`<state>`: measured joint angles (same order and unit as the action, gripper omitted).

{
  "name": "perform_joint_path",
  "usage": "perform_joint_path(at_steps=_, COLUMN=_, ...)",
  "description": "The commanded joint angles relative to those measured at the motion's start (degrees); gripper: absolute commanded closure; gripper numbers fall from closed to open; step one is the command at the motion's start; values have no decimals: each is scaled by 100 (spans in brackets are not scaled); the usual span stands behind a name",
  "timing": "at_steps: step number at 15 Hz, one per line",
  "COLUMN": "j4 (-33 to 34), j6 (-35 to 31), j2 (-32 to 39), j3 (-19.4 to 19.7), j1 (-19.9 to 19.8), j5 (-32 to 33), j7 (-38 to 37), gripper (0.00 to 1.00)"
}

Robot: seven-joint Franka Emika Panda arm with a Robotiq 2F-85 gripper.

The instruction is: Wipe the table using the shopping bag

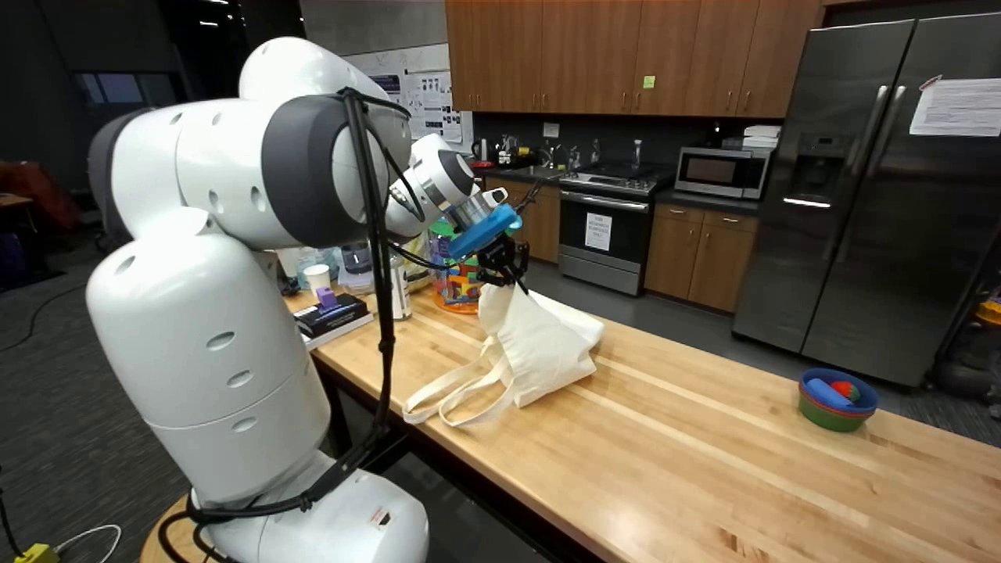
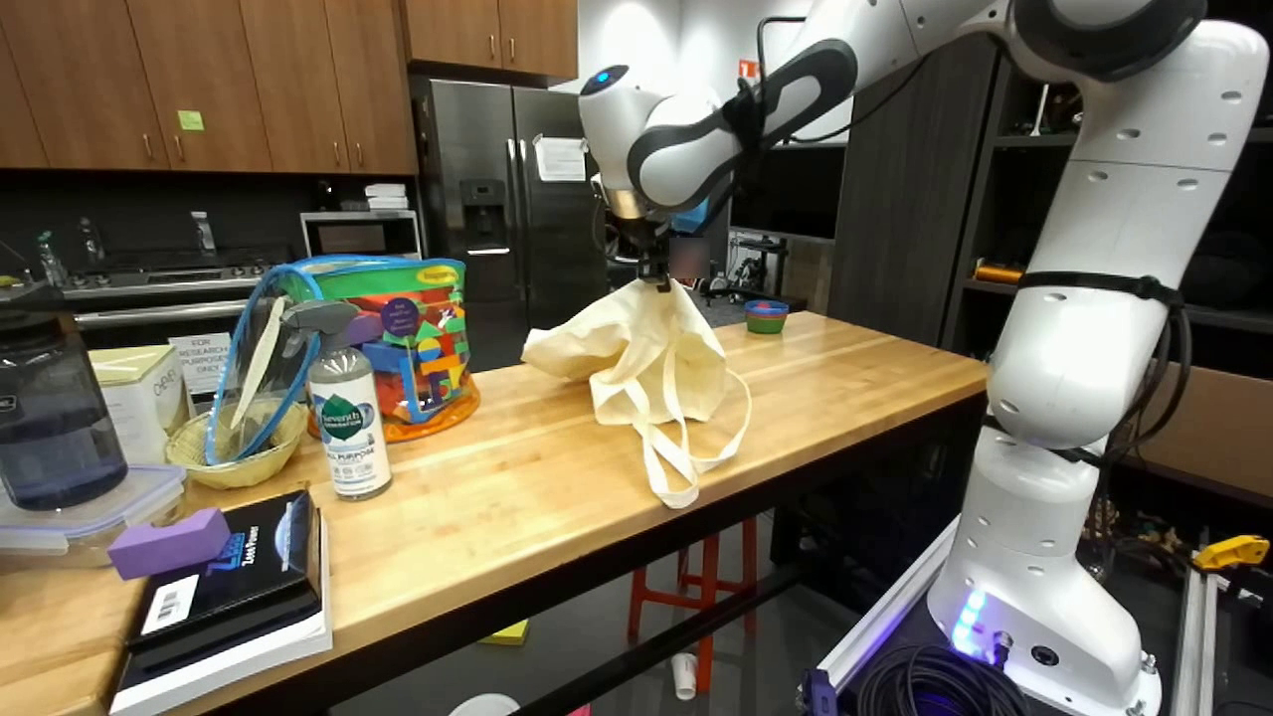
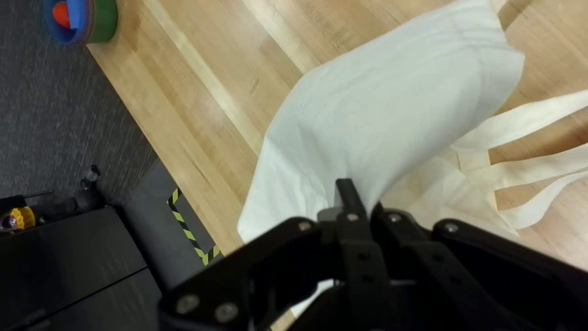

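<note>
The premises presented as a research lab fitted with a kitchen. The kitchen was evidenced by brown wall cabinets [image 1: 594, 55], a steel-grey fridge [image 1: 884, 227], a stove [image 1: 626, 234] and a microwave [image 1: 719, 172] on a dark counter [image 1: 708, 205]. The laboratory use was indicated by a posted notice [image 2: 202, 358] reading "FOR RESEARCH PURPOSES ONLY", visible in an exterior view, by printed sheets [image 1: 434, 98] on the wall [image 1: 375, 31], and by a large jointed robot arm [image 1: 211, 344] standing beside the table [image 1: 704, 407].

Pale shopping bag [image 3: 381, 105] between fingers [image 3: 356, 232]
</note>
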<state>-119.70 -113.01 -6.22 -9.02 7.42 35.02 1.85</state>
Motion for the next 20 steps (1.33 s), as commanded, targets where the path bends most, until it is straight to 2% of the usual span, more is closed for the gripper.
perform_joint_path(at_steps=1, j4=-254, j6=216, j2=-468, j3=-10, j1=27, j5=-90, j7=55, gripper=100)
perform_joint_path(at_steps=13, j4=-1172, j6=353, j2=-1184, j3=214, j1=-164, j5=-169, j7=-149, gripper=100)
perform_joint_path(at_steps=20, j4=-1937, j6=315, j2=-1586, j3=630, j1=-571, j5=-183, j7=-251, gripper=100)
